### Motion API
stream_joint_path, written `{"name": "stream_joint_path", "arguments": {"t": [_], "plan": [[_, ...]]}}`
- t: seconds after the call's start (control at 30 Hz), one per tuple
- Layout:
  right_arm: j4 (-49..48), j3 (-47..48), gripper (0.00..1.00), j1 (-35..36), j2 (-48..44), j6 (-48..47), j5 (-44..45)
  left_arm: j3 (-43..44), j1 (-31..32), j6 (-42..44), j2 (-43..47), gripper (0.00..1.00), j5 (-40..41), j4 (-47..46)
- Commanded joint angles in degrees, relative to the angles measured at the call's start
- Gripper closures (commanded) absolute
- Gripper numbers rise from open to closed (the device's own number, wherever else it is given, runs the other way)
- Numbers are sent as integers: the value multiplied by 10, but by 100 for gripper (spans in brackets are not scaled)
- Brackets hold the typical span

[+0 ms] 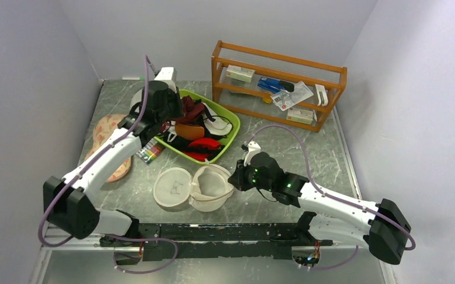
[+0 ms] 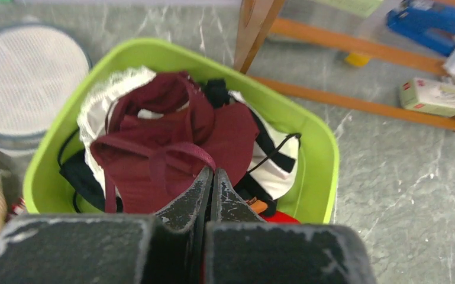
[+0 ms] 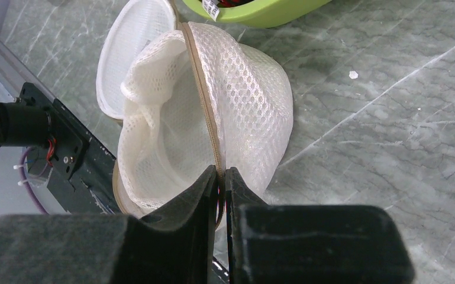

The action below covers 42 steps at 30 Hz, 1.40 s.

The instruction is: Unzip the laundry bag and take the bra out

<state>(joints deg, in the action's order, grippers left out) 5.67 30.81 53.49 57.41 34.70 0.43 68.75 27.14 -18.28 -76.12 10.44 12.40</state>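
The left arm (image 1: 106, 157) stretches from the near left corner of the table (image 1: 307, 160) toward its far edge, wrist tipped down over the green bin (image 2: 325, 160). The left jaws are pressed together just above the bra (image 2: 154, 160), which lies on top of the clothes in that bin; whether they pinch its strap I cannot tell. The right arm (image 1: 331, 201) lies low, reaching leftward. The right jaws clamp the tan rim of the laundry bag (image 3: 248, 100), which sits open mid near edge, its lid (image 1: 174, 188) flopped leftward.
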Motion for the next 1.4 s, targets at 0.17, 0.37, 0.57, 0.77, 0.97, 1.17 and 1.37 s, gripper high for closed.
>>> {"name": "stream_joint_path", "arguments": {"t": [0.17,0.37,0.57,0.77,0.97,1.17,1.37], "plan": [[-23,1,90,4,9,-5,-5,49,-32,-95,-124,93,-43,3],[-12,1,90,3,-7,-6,2,95,-33,-119,-197,93,-77,2],[-16,-4,90,4,-7,-4,0,65,-37,-136,-253,93,-87,-5],[-19,1,90,4,0,-5,-6,46,-38,-149,-316,93,-130,-35],[-17,3,90,4,-4,-4,-3,49,-37,-144,-306,87,-161,-25],[-24,-1,90,4,2,-1,3,60,-37,-112,-229,39,-166,7],[-19,7,90,4,13,-6,10,44,-37,-84,-148,26,-168,34]]}}
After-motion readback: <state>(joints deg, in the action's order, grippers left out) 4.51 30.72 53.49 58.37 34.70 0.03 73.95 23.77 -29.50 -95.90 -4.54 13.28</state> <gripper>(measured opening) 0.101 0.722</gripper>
